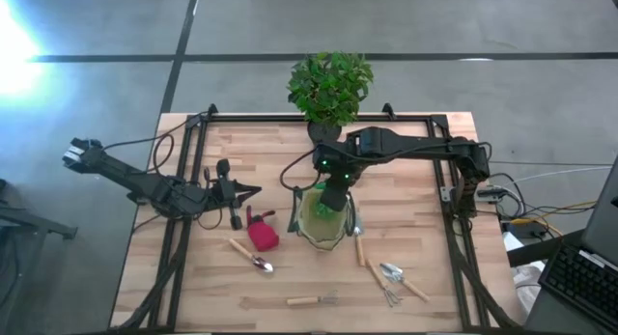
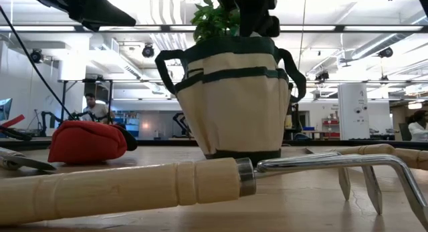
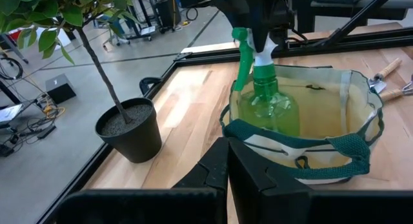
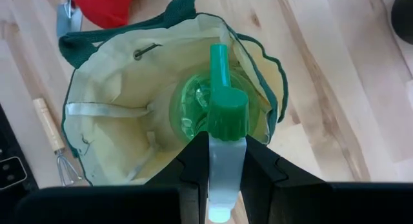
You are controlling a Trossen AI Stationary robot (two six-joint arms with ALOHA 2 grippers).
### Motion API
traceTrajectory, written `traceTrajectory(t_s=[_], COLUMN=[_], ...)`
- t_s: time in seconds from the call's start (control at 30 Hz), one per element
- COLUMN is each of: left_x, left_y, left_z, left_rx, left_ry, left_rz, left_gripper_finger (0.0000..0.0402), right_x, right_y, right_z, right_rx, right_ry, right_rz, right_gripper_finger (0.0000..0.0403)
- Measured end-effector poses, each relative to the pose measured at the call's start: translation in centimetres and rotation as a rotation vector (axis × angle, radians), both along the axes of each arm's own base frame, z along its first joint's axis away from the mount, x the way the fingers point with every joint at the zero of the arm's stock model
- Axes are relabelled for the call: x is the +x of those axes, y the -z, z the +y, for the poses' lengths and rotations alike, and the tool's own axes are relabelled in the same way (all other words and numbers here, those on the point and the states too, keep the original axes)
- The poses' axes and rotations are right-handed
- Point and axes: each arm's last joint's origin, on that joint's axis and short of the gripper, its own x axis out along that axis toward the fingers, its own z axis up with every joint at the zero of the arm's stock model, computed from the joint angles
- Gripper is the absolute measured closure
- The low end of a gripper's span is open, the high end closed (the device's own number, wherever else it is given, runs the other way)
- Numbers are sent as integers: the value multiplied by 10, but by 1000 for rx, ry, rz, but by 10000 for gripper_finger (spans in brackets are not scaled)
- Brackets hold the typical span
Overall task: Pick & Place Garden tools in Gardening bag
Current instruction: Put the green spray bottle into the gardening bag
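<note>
The cream gardening bag [image 1: 323, 224] stands open-mouthed on the table's middle; it also shows in the low view [image 2: 231, 98]. My right gripper [image 1: 333, 192] is above it, shut on the green spray bottle [image 4: 203, 111], whose body is inside the bag. My left gripper [image 1: 249, 191] is shut and empty, hovering left of the bag. A red item [image 1: 263, 235] lies beside the bag. Wooden-handled tools lie on the table: a trowel [image 1: 251, 256], a fork [image 1: 309, 300], another [image 1: 359, 244] and a pair [image 1: 394, 279]. My right gripper pinches the spray bottle's white trigger head [image 4: 226, 169] between its two fingers, just below the green nozzle top [image 4: 226, 114]. The fingers come from above, pointing down. The bottle stands upright with its body [image 3: 266, 108] inside the bag; whether its base rests on the bag's bottom is hidden.
A leafy plant in a dark pot [image 1: 328, 89] [image 3: 129, 128] stands at the table's far edge behind the bag. A rake [image 2: 200, 182] lies close in front of the low camera. Black frame rails [image 1: 179, 238] run along the table's sides.
</note>
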Motion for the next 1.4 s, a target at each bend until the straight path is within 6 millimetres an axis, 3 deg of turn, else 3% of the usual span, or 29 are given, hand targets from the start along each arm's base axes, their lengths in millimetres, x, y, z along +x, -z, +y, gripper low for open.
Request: traceTrajectory(t_s=[1.1, 1.4], left_x=[5, 8], left_y=[2, 4], left_z=[-2, -3], left_rx=[-4, 24], left_ry=[-2, 4], left_rz=[3, 18], left_gripper_finger=[388, 388], right_x=[-1, 24], right_y=[-5, 25], right_z=[18, 17], right_rx=[-158, -178], right_ry=[-100, -168], right_rz=[-1, 102], right_gripper_finger=[360, 360])
